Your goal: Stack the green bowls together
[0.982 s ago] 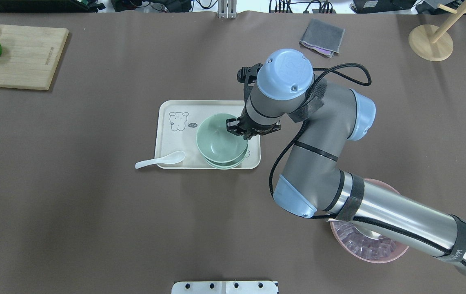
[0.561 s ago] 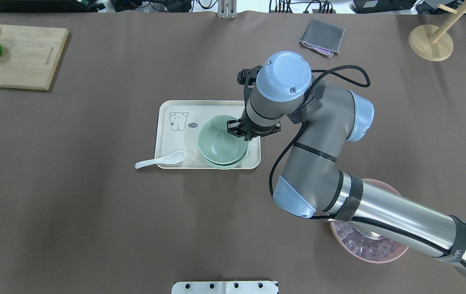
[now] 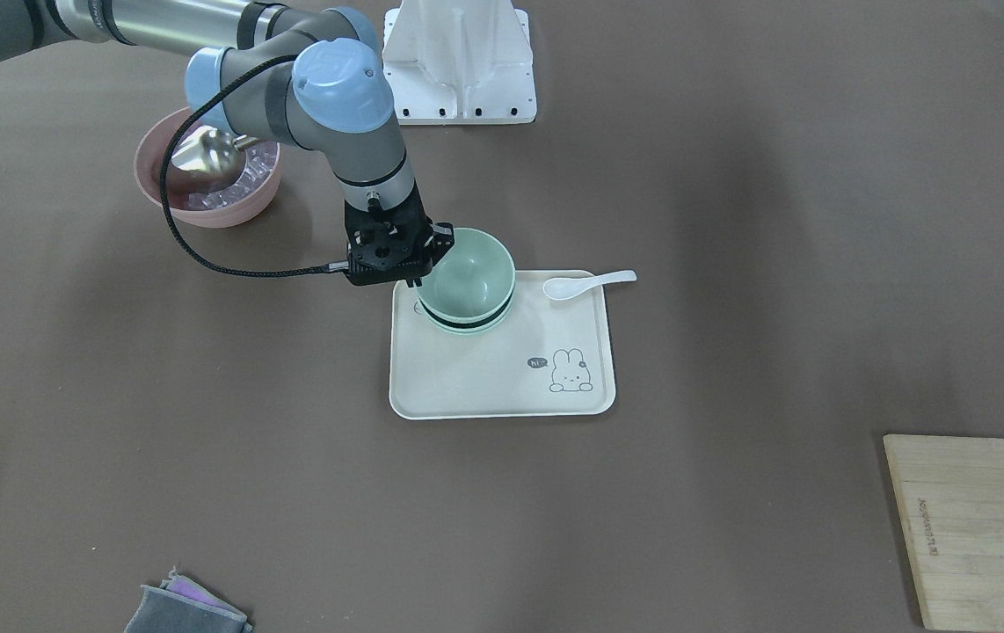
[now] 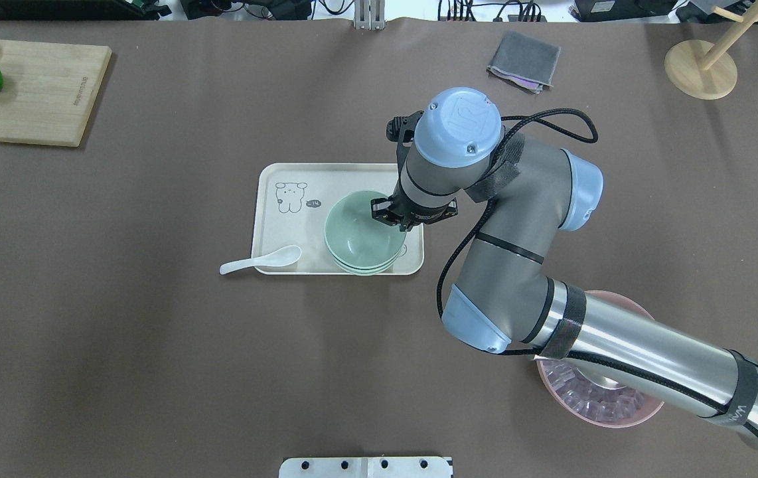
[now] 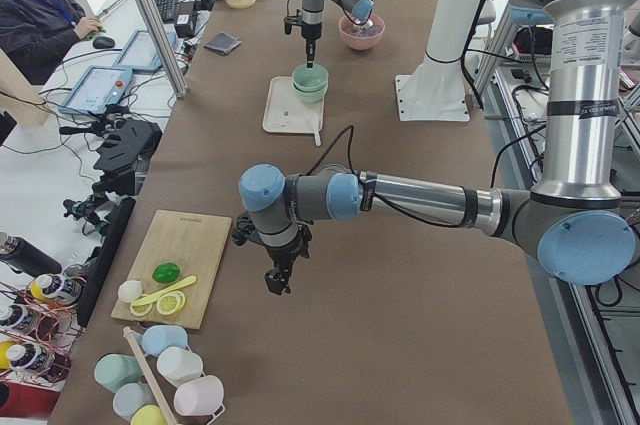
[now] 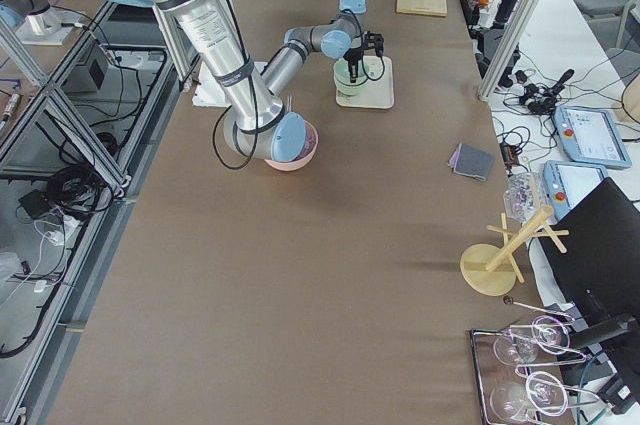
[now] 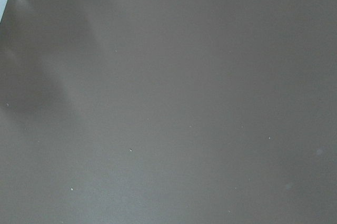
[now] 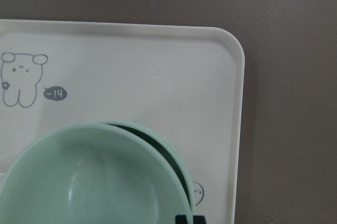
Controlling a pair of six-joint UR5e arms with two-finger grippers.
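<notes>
The top green bowl [image 4: 360, 232] hangs tilted over the two other green bowls [image 4: 364, 269], which sit nested on the cream tray [image 4: 286, 219]. My right gripper [image 4: 389, 216] is shut on the top bowl's rim on its right side. The front-facing view shows the held bowl [image 3: 467, 264] just above the lower bowls [image 3: 465, 327]. The right wrist view shows the held bowl [image 8: 89, 182] close up, with a lower bowl's rim [image 8: 174, 155] behind it. My left gripper [image 5: 277, 280] shows only in the exterior left view, over bare table, and I cannot tell its state.
A white spoon [image 4: 259, 261] rests across the tray's near left edge. A pink bowl [image 4: 611, 411] with ice sits under my right arm. A cutting board [image 4: 34, 93] with fruit is at the far left, a grey cloth [image 4: 525, 60] and a wooden stand [image 4: 701, 70] at the far right.
My right gripper has come down with the top green bowl and shifted it slightly right, closer onto the nested bowls. Nothing else moved.
</notes>
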